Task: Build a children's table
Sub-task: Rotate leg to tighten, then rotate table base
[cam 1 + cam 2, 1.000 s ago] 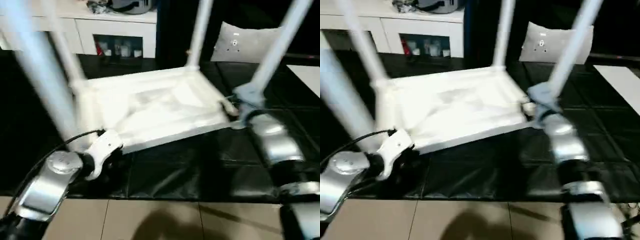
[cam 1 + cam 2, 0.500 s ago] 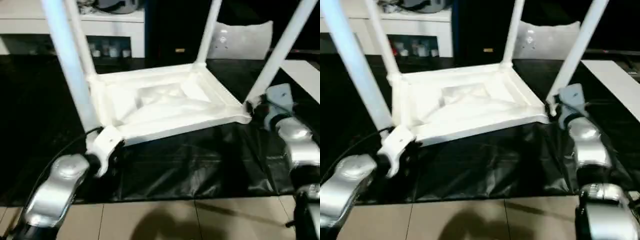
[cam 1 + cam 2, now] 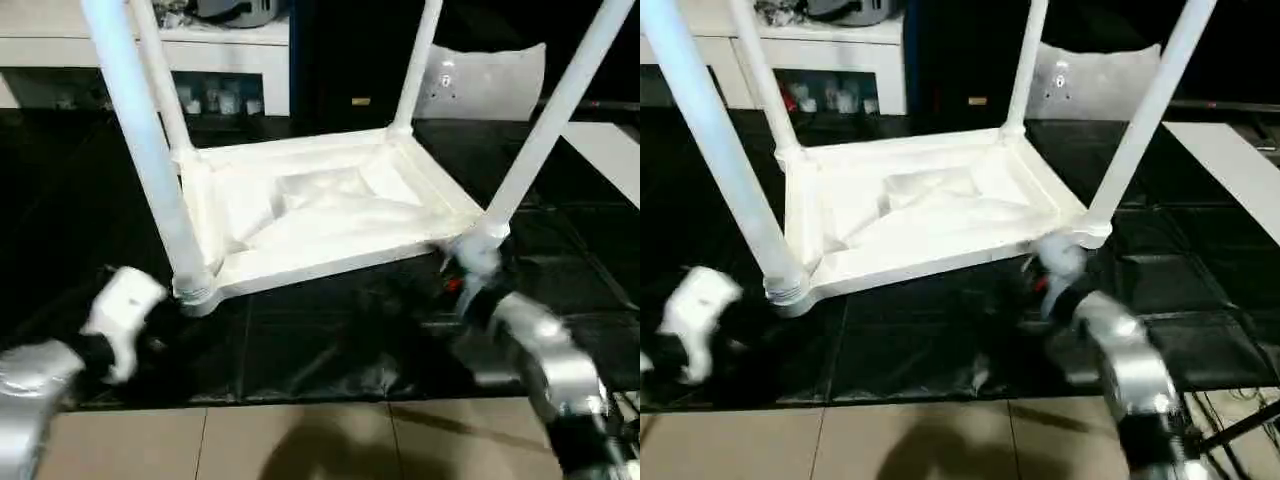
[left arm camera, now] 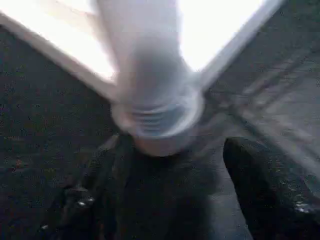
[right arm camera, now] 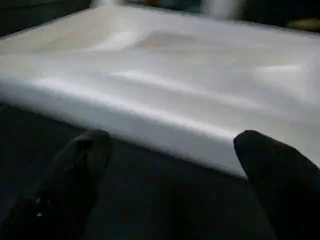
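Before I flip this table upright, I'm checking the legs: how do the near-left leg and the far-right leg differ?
The near-left leg stands closest to the camera and looks thickest; the far-right leg stands at the back corner and looks thinner. The near-left leg's ribbed base collar shows at its socket; the far-right leg's base shows no such detail from here. The left tool sits open just short of the near-left leg; no tool is near the far-right one. Both are white, seated, pointing up.

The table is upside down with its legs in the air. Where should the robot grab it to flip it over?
Probably by the long near rim of the table top, reached from the robot's own side. That edge is straight, faces both open grippers, left gripper and right gripper, and nothing blocks it. The legs are round and tapered, so likelier to slip.
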`<state>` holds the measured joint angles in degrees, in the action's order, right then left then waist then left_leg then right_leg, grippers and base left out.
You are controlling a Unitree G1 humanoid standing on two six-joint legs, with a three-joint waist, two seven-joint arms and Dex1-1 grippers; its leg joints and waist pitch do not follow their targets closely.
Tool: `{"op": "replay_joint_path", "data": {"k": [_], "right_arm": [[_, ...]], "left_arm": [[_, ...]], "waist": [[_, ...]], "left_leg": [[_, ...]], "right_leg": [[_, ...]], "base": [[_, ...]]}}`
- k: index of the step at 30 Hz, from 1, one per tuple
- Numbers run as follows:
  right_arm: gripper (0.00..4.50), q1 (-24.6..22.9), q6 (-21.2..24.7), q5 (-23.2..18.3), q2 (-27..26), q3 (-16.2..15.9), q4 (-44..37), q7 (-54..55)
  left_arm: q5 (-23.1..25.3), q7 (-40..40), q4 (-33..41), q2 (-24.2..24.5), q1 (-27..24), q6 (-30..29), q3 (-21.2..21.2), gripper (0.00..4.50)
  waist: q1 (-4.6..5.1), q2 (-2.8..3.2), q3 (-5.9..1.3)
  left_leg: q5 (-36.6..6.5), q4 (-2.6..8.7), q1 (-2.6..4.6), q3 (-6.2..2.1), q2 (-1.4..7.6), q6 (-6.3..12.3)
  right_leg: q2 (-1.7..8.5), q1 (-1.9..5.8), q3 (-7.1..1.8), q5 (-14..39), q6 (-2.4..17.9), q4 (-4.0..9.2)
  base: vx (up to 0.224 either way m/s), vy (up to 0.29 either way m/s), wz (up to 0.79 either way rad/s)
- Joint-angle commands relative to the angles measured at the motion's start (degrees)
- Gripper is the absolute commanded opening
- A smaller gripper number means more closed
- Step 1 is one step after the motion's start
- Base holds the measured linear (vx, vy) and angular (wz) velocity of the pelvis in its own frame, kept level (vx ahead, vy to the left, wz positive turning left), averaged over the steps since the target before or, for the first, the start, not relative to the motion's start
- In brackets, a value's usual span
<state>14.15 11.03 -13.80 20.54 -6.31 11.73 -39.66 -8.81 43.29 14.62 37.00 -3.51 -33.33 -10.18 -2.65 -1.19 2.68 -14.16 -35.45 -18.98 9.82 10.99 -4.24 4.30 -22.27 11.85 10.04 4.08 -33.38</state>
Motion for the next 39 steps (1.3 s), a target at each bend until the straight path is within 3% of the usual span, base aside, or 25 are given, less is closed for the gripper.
{"op": "replay_joint_path", "data": {"k": [1,7,10,17,18,25,31,39], "right_arm": [[4.5,-0.6,2.8,-1.5,0.6,-0.8,-3.0,-2.1],[4.5,-0.4,3.2,0.4,-0.2,-1.1,-2.4,-0.5],[4.5,0.7,3.8,2.9,-1.1,-1.8,-1.2,2.6],[4.5,2.9,3.1,7.9,-2.4,-3.2,3.5,7.9],[4.5,4.0,3.6,10.1,-3.0,-3.2,6.1,12.0],[4.5,7.6,5.3,13.4,-3.7,-2.2,13.1,19.0],[4.5,11.6,3.7,15.4,-5.4,-2.3,18.5,21.8],[4.5,15.9,0.7,16.1,-9.1,-5.1,20.1,20.1]], "left_arm": [[-0.6,1.0,-1.4,1.7,1.4,0.7,-2.1,3.54],[-2.8,1.7,-4.4,1.7,5.2,3.4,-3.6,3.97],[-6.3,2.1,-6.0,-1.6,10.3,2.3,-1.9,4.24],[-7.4,2.4,-10.7,-6.1,16.8,4.0,1.5,4.46],[-10.0,3.4,-12.5,-9.1,19.1,3.7,1.8,4.46],[-14.4,7.4,-14.0,-13.0,22.2,1.8,5.2,4.46],[-19.8,14.4,-7.2,-13.4,20.9,-3.2,10.6,4.46],[-22.4,16.5,-1.3,-14.0,20.2,-6.7,17.1,4.46]], "waist": [[-0.1,1.17,-2.59],[-0.5,1.23,-2.83],[-1.11,0.81,-2.98],[-1.02,0.59,-3.23],[-0.94,0.42,-3.28],[-1.37,0.5,-3.45],[-1.68,0.3,-3.41],[0.21,0.2,-3.17]], "left_leg": [[-10.6,4.82,-0.04,-1.92,3.52,4.27],[-8.3,4.92,0.09,-1.92,3.71,2.86],[-6.0,4.85,-0.12,-1.78,3.76,2.39],[-3.7,4.66,-0.22,-1.73,3.6,1.9],[-3.1,4.58,-0.22,-1.61,3.61,1.77],[-1.9,4.52,-0.1,-1.43,3.82,1.5],[-2.5,4.66,-0.12,-1.34,3.94,0.89],[-3.9,4.49,-0.65,-1.31,3.38,1.23]], "right_leg": [[5.48,2.9,-5.09,23.4,-0.2,5.82],[5.93,3.04,-5.66,19.3,2.1,5.12],[6.3,3.34,-5.88,17.4,3.2,4.66],[6.24,3.49,-5.96,16.0,3.0,4.32],[6.29,3.45,-6.02,15.8,3.1,4.35],[6.47,3.51,-6.22,13.3,4.6,3.8],[6.67,3.7,-6.34,14.5,4.3,3.67],[6.27,3.93,-6.19,17.0,3.5,4.04]], "base": [[0.0,0.0,0.0],[0.0,0.0,0.0],[0.0,0.0,0.0],[0.0,0.0,0.0],[0.0,0.0,0.0],[0.0,0.0,0.0],[0.0,0.0,0.0],[0.0,0.0,0.0]]}}
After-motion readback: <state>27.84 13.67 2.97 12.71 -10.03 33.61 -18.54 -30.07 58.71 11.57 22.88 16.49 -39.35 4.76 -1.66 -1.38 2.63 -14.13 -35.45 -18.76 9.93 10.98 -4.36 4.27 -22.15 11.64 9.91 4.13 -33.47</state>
